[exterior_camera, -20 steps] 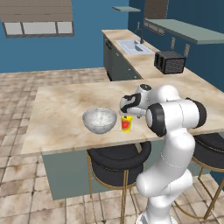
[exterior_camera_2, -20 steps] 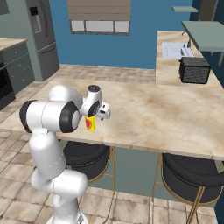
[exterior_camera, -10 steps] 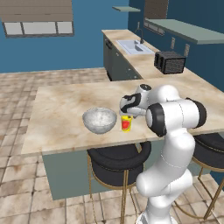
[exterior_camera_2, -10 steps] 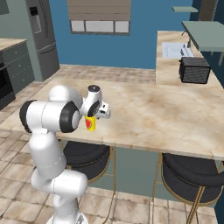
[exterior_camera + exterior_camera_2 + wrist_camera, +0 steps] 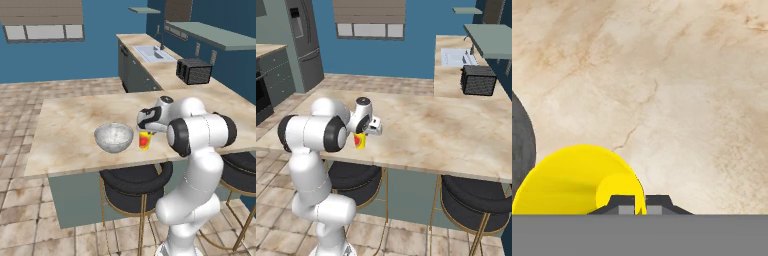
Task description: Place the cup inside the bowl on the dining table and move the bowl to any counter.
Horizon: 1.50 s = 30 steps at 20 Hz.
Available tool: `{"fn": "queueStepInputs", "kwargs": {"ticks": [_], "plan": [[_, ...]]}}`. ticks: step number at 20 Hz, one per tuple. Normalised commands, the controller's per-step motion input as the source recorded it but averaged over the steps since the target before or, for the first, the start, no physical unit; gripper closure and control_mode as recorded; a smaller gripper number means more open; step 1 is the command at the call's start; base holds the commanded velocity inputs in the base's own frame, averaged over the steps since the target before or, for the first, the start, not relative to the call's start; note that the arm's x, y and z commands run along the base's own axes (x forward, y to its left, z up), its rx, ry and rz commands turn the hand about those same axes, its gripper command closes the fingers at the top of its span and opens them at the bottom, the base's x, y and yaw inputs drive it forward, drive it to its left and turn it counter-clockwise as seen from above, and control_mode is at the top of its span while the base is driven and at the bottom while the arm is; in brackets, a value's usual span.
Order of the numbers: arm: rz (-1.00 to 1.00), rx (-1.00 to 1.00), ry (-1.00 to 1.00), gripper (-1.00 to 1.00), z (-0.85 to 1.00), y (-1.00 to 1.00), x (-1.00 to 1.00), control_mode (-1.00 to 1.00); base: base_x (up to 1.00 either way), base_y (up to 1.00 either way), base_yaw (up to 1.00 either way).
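Observation:
The yellow cup [image 5: 144, 141] with its red patch stands upright on the dining table [image 5: 70, 125], just right of the silvery-grey bowl [image 5: 114, 137] and apart from it. My gripper [image 5: 145, 131] reaches down onto the cup from above and is shut on its rim. From the right, the cup [image 5: 360, 141] hangs under the gripper [image 5: 362, 133] near the table's [image 5: 431, 130] front edge. In the hand view the fingertips [image 5: 626, 204] pinch the cup's [image 5: 572, 180] wall, with the gripper [image 5: 640, 206] at its right rim. The bowl's dark edge [image 5: 519, 145] shows at the left.
A counter [image 5: 150, 67] with a sink [image 5: 150, 52] and a black toaster oven [image 5: 193, 70] runs behind the table to the right. Black stools [image 5: 132, 182] [image 5: 471, 197] stand under the table's front edge. The table top beyond the cup is bare marble.
The jaws have closed from wide open onto the cup's rim. The arm, cup and bowl have stayed in place.

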Motion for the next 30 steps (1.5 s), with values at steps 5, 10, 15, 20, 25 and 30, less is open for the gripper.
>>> {"fn": "queueStepInputs", "kwargs": {"ticks": [5, 10, 15, 20, 25, 30], "plan": [[0.0, 0.0, -0.11, 1.0, 0.29, 0.0, -0.07, -1.0, 0.0, 0.0, 0.0], [0.0, 0.0, -0.12, 1.0, 0.44, 0.0, -0.09, -1.0, 0.0, 0.0, 0.0], [0.0, 0.0, -0.06, 1.0, 0.37, 0.0, -0.02, -1.0, 0.0, 0.0, 0.0], [0.0, 0.0, 0.0, 1.0, 0.26, 0.0, 0.0, -1.0, 0.0, 0.0, 0.0], [0.0, 0.0, 0.0, 1.0, 0.31, 0.0, 0.0, -1.0, 0.0, 0.0, 0.0], [0.0, 0.0, 0.0, 1.0, 0.29, 0.0, 0.0, -1.0, 0.0, 0.0, 0.0]]}}
